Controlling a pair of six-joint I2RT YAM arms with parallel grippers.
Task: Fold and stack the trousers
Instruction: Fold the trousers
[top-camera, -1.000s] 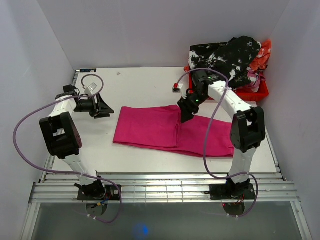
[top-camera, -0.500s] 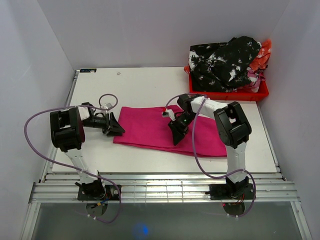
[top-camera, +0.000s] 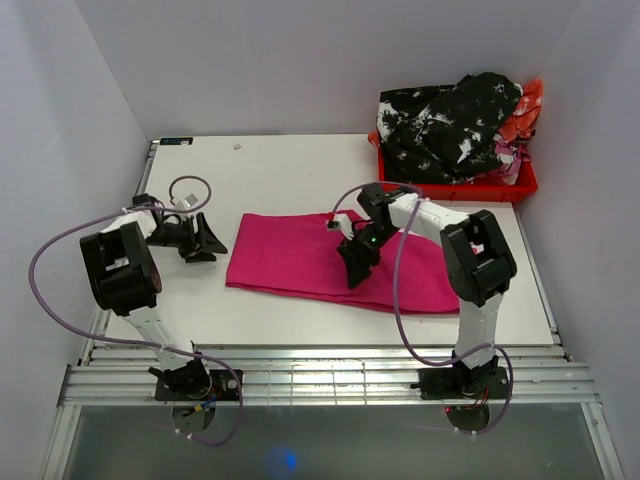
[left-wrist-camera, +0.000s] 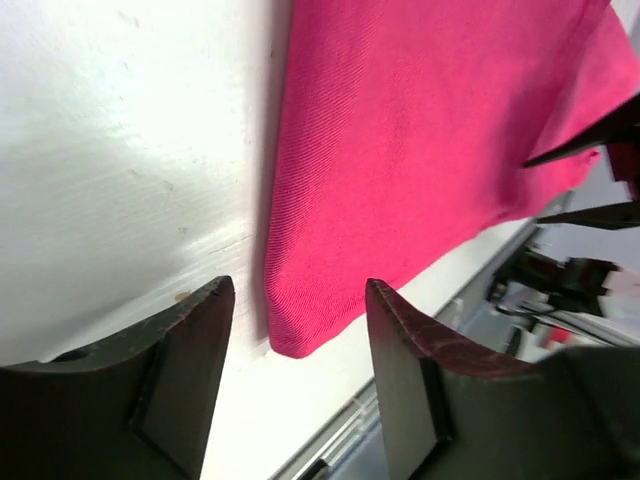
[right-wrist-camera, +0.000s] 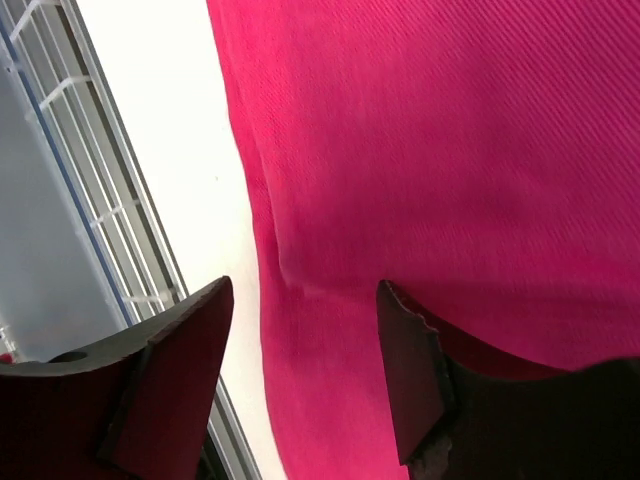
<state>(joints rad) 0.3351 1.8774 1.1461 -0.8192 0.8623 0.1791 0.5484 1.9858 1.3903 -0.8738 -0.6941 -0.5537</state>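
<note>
The magenta-pink trousers (top-camera: 300, 255) lie folded flat as a long band across the middle of the white table (top-camera: 280, 175). My left gripper (top-camera: 212, 241) is open and empty, low over the table just left of the trousers' left end. In the left wrist view the near corner of the trousers (left-wrist-camera: 300, 330) lies just ahead of the open jaws. My right gripper (top-camera: 353, 273) is open and empty, low over the middle of the trousers near their front edge. The right wrist view shows the trousers' edge between its spread fingers (right-wrist-camera: 180, 370).
A red plastic crate (top-camera: 520, 183) at the back right holds a heap of black-and-white and other clothes (top-camera: 450, 120). White walls close in the table on three sides. A metal rail (top-camera: 330, 375) runs along the near edge, also in the right wrist view (right-wrist-camera: 90, 180).
The right gripper came down from behind the trousers onto their middle and stayed there. The left gripper came close to the trousers' left end, then drew back a little to the left.
</note>
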